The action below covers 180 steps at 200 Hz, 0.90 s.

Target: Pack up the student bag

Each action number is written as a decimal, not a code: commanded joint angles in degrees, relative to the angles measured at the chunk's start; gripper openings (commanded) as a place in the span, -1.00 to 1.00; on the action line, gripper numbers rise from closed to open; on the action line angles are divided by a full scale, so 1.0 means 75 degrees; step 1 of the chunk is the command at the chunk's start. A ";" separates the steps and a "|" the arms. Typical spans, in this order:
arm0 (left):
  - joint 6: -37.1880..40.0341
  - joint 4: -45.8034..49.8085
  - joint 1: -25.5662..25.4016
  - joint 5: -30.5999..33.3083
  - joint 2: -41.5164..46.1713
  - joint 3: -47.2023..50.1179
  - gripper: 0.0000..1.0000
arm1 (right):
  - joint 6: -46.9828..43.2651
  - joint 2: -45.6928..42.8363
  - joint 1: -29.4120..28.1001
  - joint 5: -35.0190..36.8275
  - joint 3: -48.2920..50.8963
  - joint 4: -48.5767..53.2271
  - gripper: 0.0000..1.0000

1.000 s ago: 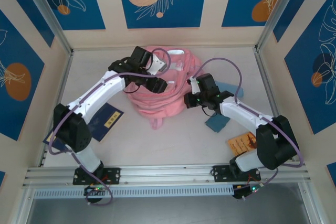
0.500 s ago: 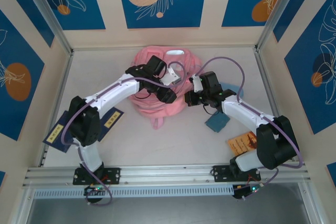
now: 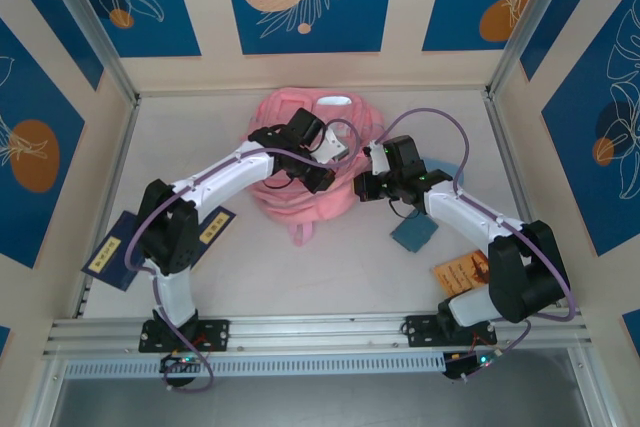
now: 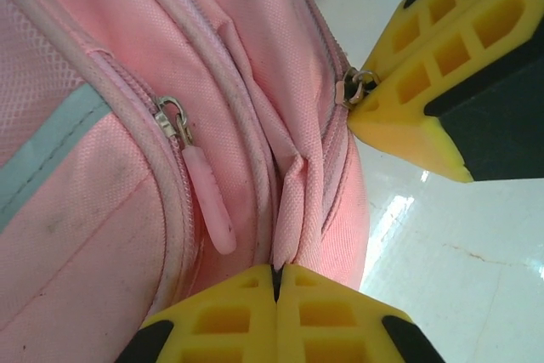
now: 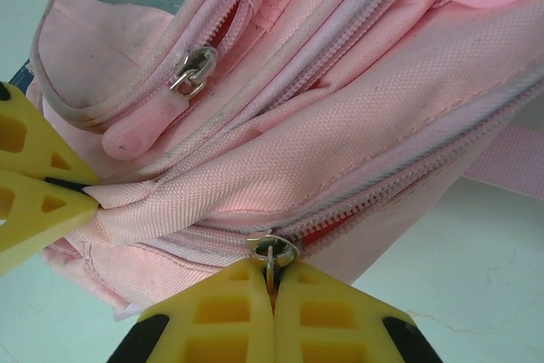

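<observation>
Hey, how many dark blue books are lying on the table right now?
2. One book lies far left; the second book lies between it and the bag. The left arm overlaps both, so more may be hidden.

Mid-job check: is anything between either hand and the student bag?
Nothing visible. The left hand is shut on a fold of the student bag, and the right hand is shut on its metal zip pull; no other item lies between.
</observation>
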State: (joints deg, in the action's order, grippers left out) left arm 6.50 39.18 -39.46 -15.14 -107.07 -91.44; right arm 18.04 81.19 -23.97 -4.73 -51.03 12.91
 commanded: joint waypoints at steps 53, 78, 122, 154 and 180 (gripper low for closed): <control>-0.1505 -0.1960 -0.0008 0.0349 0.0172 0.0250 -1.00 | 0.0353 -0.0454 -0.0496 -0.1688 0.0513 -0.0954 -1.00; -0.1780 -0.2187 0.0023 0.0570 0.0134 0.0227 -1.00 | 0.0797 -0.0500 -0.0754 -0.2046 0.0878 -0.1573 -1.00; -0.1890 -0.2421 0.0105 0.0472 0.0330 0.0419 -1.00 | 0.1418 -0.0833 -0.0823 -0.1938 0.1414 -0.2099 -0.93; -0.1717 -0.2668 0.0198 0.0278 0.0769 0.1018 -1.00 | 0.2598 -0.1749 -0.0056 -0.1291 0.1594 -0.1836 -0.19; -0.1674 -0.2847 0.0228 0.0140 0.1054 0.1365 -1.00 | 0.3492 -0.2211 0.0250 -0.0849 0.1458 -0.1475 0.22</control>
State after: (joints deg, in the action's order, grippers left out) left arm -6.52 23.24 -38.85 -14.39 -103.61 -82.59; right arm 35.88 67.66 -24.10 -13.39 -39.38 -0.47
